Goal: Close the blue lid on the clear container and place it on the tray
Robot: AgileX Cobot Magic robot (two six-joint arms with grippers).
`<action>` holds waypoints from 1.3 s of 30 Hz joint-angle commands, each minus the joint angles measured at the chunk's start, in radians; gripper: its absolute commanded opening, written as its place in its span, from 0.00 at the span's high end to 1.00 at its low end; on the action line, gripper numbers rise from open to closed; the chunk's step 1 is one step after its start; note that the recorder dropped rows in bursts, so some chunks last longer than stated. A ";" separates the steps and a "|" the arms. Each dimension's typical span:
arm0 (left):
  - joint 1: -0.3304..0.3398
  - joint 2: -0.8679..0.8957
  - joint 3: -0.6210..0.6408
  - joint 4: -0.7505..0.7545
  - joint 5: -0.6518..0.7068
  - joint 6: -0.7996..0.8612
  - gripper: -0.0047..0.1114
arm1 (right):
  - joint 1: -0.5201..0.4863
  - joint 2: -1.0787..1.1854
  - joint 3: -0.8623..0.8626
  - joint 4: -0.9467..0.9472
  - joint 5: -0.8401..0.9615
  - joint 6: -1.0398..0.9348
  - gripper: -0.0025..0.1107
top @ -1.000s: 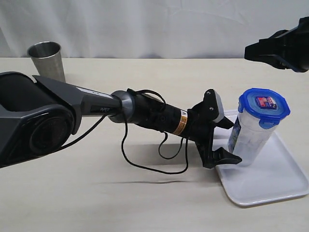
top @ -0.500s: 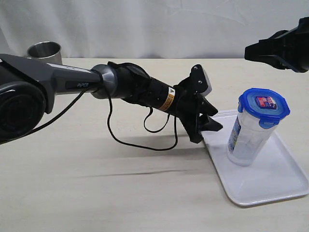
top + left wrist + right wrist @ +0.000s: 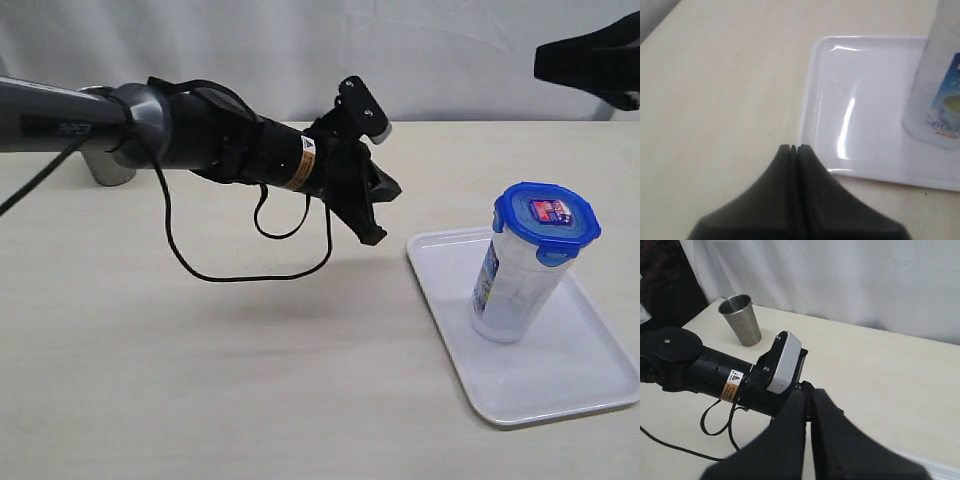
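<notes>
Pulled back to mid-frame, left fingers (image 3: 810, 175) now closed empty; right fingers (image 3: 827, 425) closed. Container (image 3: 510, 290), lid (image 3: 547, 215) on, upright on tray (image 3: 450, 320): judged complete.

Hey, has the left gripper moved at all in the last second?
Yes. The left gripper has pulled away from the container and clear of the tray, going up and leftward in the exterior view, and it has shut.
</notes>
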 commanded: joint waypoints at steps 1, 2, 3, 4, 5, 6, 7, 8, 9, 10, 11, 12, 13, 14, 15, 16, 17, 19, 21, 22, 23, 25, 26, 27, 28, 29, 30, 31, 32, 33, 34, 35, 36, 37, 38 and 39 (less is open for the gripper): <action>-0.001 -0.102 0.083 -0.006 0.113 -0.027 0.96 | -0.005 -0.085 0.037 0.006 -0.024 -0.016 0.94; -0.001 -0.123 0.099 -0.006 0.131 -0.049 0.96 | -0.005 -0.106 0.052 0.006 -0.045 -0.016 0.94; -0.001 -0.144 0.116 -0.006 0.144 -0.064 0.96 | -0.005 -0.129 0.063 0.006 -0.061 -0.016 0.94; -0.001 -0.166 0.133 -0.006 0.162 -0.078 0.96 | -0.005 -0.147 0.077 0.006 -0.081 -0.016 0.94; -0.001 -0.188 0.151 -0.006 0.183 -0.098 0.96 | -0.005 -0.175 0.089 0.006 -0.098 -0.016 0.94; -0.001 -0.205 0.166 -0.006 0.202 -0.125 0.96 | -0.005 -0.193 0.100 0.006 -0.113 -0.016 0.94; -0.001 -0.226 0.180 -0.006 0.220 -0.147 0.96 | -0.005 -0.212 0.107 0.006 -0.121 -0.016 0.94; -0.001 -0.248 0.204 -0.006 0.240 -0.171 0.96 | -0.005 -0.241 0.118 0.006 -0.126 -0.016 0.94; -0.001 -0.263 0.220 -0.006 0.249 -0.171 0.96 | -0.005 -0.261 0.123 0.006 -0.127 -0.016 0.94; -0.001 -0.282 0.240 -0.006 0.258 -0.171 0.96 | -0.005 -0.282 0.128 0.006 -0.127 -0.016 0.94; -0.001 -0.298 0.259 -0.006 0.265 -0.171 0.96 | -0.005 -0.301 0.135 0.006 -0.127 -0.016 0.94; -0.001 -0.313 0.278 -0.006 0.275 -0.171 0.96 | -0.005 -0.323 0.140 0.006 -0.127 -0.016 0.94; -0.001 -0.330 0.298 -0.006 0.275 -0.171 0.96 | -0.005 -0.341 0.144 0.006 -0.127 -0.016 0.94; -0.001 -0.347 0.317 -0.006 0.285 -0.171 0.96 | -0.005 -0.366 0.149 0.006 -0.127 -0.016 0.94; -0.001 -0.362 0.332 -0.006 0.286 -0.171 0.96 | -0.005 -0.383 0.155 0.006 -0.127 -0.016 0.94; -0.001 -0.377 0.348 -0.006 0.290 -0.171 0.96 | -0.005 -0.404 0.160 0.006 -0.127 -0.016 0.94; -0.001 -0.392 0.365 -0.006 0.290 -0.171 0.96 | -0.005 -0.425 0.167 0.006 -0.127 -0.016 0.94; -0.001 -0.421 0.393 -0.006 0.290 -0.171 0.96 | -0.005 -0.464 0.181 0.006 -0.127 -0.018 0.94; -0.001 -0.451 0.418 -0.006 0.287 -0.171 0.96 | -0.005 -0.509 0.198 0.006 -0.127 -0.018 0.94; -0.001 -0.469 0.432 -0.006 0.287 -0.171 0.96 | -0.005 -0.534 0.209 0.006 -0.127 -0.020 0.94; -0.001 -0.487 0.445 -0.006 0.278 -0.171 0.96 | -0.005 -0.557 0.220 0.006 -0.127 -0.022 0.94; -0.001 -0.524 0.471 -0.011 0.271 -0.171 0.96 | -0.005 -0.597 0.235 0.006 -0.127 -0.022 0.94; -0.001 -0.543 0.485 -0.014 0.271 -0.171 0.96 | -0.005 -0.619 0.244 0.006 -0.125 -0.022 0.94; -0.001 -0.559 0.497 -0.014 0.271 -0.171 0.96 | -0.005 -0.637 0.250 0.006 -0.125 -0.022 0.94; -0.001 -0.579 0.512 -0.016 0.271 -0.171 0.96 | -0.005 -0.659 0.257 0.006 -0.121 -0.022 0.94; -0.001 -0.599 0.526 -0.016 0.271 -0.171 0.96 | -0.005 -0.682 0.262 0.006 -0.113 -0.022 0.94; -0.001 -0.617 0.541 -0.016 0.271 -0.171 0.96 | -0.005 -0.705 0.273 0.006 -0.108 -0.022 0.94; -0.001 -0.631 0.552 -0.016 0.271 -0.171 0.96 | -0.005 -0.726 0.282 0.006 -0.105 -0.022 0.94; -0.001 -0.649 0.566 -0.016 0.271 -0.171 0.96 | -0.005 -0.753 0.296 0.006 -0.105 -0.022 0.94; -0.001 -0.666 0.581 -0.016 0.271 -0.171 0.96 | -0.005 -0.781 0.309 0.006 -0.105 -0.022 0.94; -0.001 -0.681 0.594 -0.016 0.266 -0.171 0.96 | -0.005 -0.809 0.320 0.006 -0.105 -0.022 0.94; -0.001 -0.694 0.607 -0.016 0.261 -0.171 0.96 | -0.005 -0.837 0.332 0.006 -0.105 -0.022 0.94; -0.001 -0.706 0.618 -0.016 0.253 -0.171 0.96 | -0.005 -0.864 0.341 0.006 -0.105 -0.017 0.94; -0.001 -0.713 0.625 -0.016 0.247 -0.171 0.96 | -0.005 -0.885 0.347 0.006 -0.105 -0.012 0.94; -0.001 -0.720 0.631 -0.016 0.235 -0.171 0.96 | -0.005 -0.911 0.354 0.006 -0.105 -0.007 0.94; -0.001 -0.729 0.640 -0.016 0.228 -0.171 0.96 | -0.005 -0.935 0.358 0.006 -0.105 -0.003 0.94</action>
